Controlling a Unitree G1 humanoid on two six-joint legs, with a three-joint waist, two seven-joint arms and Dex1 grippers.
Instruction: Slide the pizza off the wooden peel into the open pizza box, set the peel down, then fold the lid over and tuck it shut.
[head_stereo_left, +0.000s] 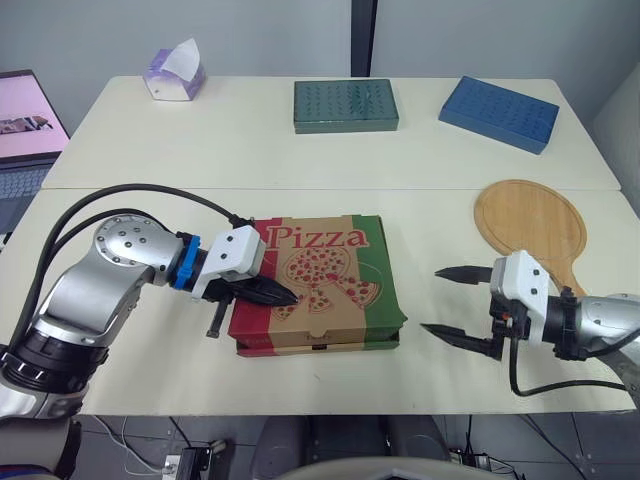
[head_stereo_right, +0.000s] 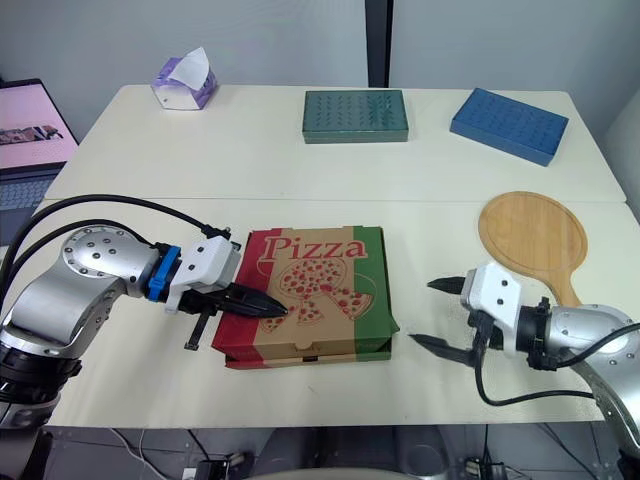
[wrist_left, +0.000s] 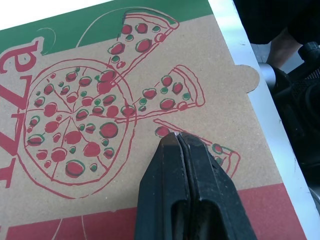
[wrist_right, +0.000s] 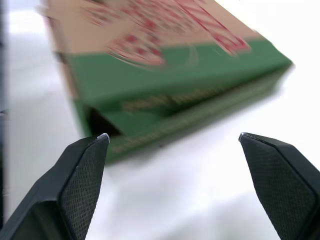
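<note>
Pizza box (head_stereo_left: 318, 285) sits near-centre on the counter (head_stereo_left: 250, 150), with the lid (head_stereo_left: 330, 262) folded down flat and the print facing up. Wooden peel (head_stereo_left: 530, 222) lies flat on the counter right of the box, apart from it and bare. No pizza on it, so I judge the pizza is inside; the closed box hides it, can't confirm. Left gripper (head_stereo_left: 285, 294) has its fingers pinched together with nothing between them, tips resting on the near-left part of the lid; reads as a press-down. Right gripper (head_stereo_left: 430, 299) has its fingers spread wide and is empty, low over the counter just right of the box's near-right corner, not touching it. The peel handle is just on its far side. Progress, as I read it: slide done, peel set down, lid folded over. Only the tuck is left. The right wrist view shows a dark gap (wrist_right: 97, 124) at the box corner under the lid edge, so that side may not be fully seated. The near-edge tab is too small to tell. Likely next: the left gripper pins the lid while the right pushes the green side in. Risk: the box skids left on the smooth counter if it's pushed without hold-down. Tissue box (head_stereo_left: 175, 75), green flat box (head_stereo_left: 345, 105) and blue flat box (head_stereo_left: 498, 113) on the far side and the laptop (head_stereo_left: 25, 130) at far left are all well apart from the work.
</note>
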